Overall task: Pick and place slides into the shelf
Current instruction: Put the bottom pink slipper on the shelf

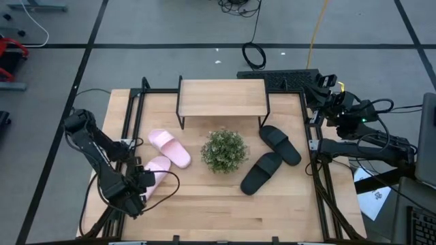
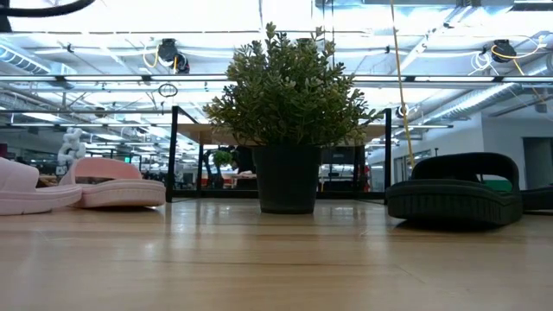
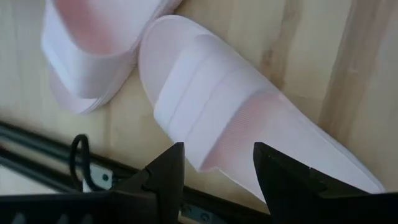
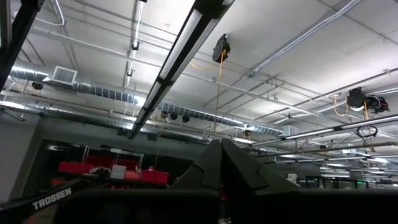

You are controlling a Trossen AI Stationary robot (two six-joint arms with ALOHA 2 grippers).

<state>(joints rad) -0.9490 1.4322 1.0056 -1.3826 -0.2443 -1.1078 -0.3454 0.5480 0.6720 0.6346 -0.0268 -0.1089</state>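
Note:
Two light pink slides lie sole-down on the table's left part: one point(image 1: 170, 147) farther off, one point(image 1: 157, 170) nearer. In the left wrist view the nearer pink slide point(image 3: 236, 124) fills the middle and the other point(image 3: 87, 50) lies beside it. Two black slides point(image 1: 280, 143) point(image 1: 261, 173) lie on the right part. The shelf point(image 1: 221, 97) stands at the far edge. My left gripper point(image 1: 142, 180) point(image 3: 217, 163) is open, its fingers standing over the nearer pink slide's left side, apart from it. My right gripper point(image 1: 321, 84) point(image 4: 221, 152) is shut, waiting off the table's right edge and pointing up.
A potted green plant point(image 1: 224, 150) point(image 2: 289, 112) stands mid-table between the pink and black pairs, in front of the shelf. A black metal frame point(image 1: 133, 116) runs along the table's left and right sides. A black textured object lies behind the shelf. Bare wood lies along the near edge point(image 1: 225, 218).

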